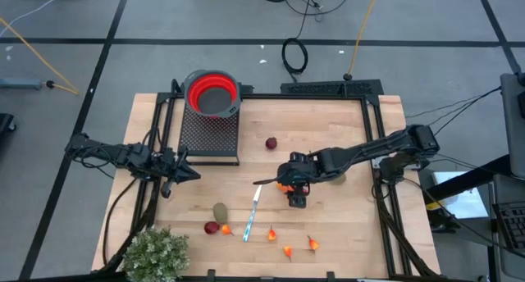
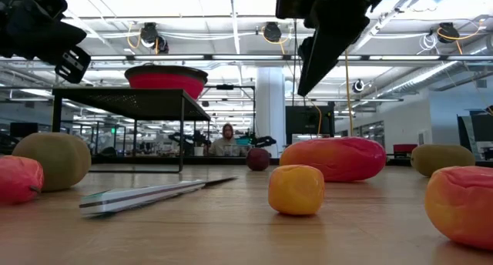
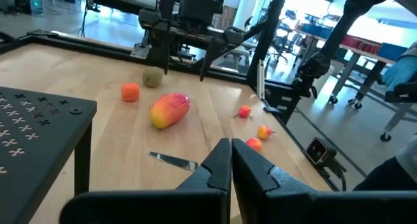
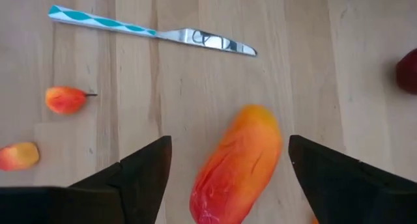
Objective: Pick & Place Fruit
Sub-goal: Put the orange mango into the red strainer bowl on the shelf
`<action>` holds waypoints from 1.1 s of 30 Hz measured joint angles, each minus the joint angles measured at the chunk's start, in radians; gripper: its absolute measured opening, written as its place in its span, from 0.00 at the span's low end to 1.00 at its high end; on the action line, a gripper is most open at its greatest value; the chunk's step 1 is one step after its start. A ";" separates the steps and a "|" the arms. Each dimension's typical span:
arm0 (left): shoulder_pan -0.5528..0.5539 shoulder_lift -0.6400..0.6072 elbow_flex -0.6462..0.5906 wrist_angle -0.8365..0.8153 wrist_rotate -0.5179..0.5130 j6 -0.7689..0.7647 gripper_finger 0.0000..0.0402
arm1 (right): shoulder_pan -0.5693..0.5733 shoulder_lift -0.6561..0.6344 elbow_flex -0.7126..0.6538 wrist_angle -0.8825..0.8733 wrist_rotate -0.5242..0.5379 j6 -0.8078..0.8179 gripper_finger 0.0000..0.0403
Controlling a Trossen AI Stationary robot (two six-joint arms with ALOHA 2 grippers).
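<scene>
The elongated orange-red fruit (image 4: 238, 165) lies on its side on the wooden table, mid-right (image 2: 333, 159). My right gripper (image 4: 229, 142) hovers above it, open, pointing down, one finger on either side without touching; the low view shows it well above the table (image 2: 323, 49). A dark-red ball (image 1: 271, 143) rests farther back. An olive-brown oval (image 1: 220, 211), a red ball (image 1: 212, 228) and tiny orange bits (image 1: 287, 251) sit near the front edge. My left gripper (image 1: 187, 174) waits shut at the table's left (image 3: 229, 162).
A knife with a teal-patterned handle (image 1: 253, 210) lies left of the elongated fruit. A red bowl (image 1: 213, 93) stands on a black perforated rack (image 1: 209, 138) at the far left. A bushy plant (image 1: 156, 253) fills the near left corner. Another olive oval (image 2: 443, 159) sits right.
</scene>
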 joint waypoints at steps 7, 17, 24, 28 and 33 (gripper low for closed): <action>0.000 0.000 0.000 0.001 0.000 -0.001 0.02 | -0.001 0.024 0.000 -0.027 -0.027 0.018 0.77; 0.000 0.000 0.000 0.003 -0.001 0.001 0.01 | -0.016 0.024 -0.017 -0.041 -0.024 0.042 0.79; 0.000 0.000 0.000 0.003 -0.001 0.003 0.03 | -0.016 0.024 -0.069 -0.005 -0.026 0.053 0.79; 0.000 0.000 0.000 0.003 -0.001 0.003 0.04 | -0.018 0.024 -0.112 0.049 -0.025 0.055 0.79; 0.000 0.000 0.000 0.003 -0.001 0.003 0.01 | -0.032 0.024 -0.163 0.108 -0.025 0.087 0.79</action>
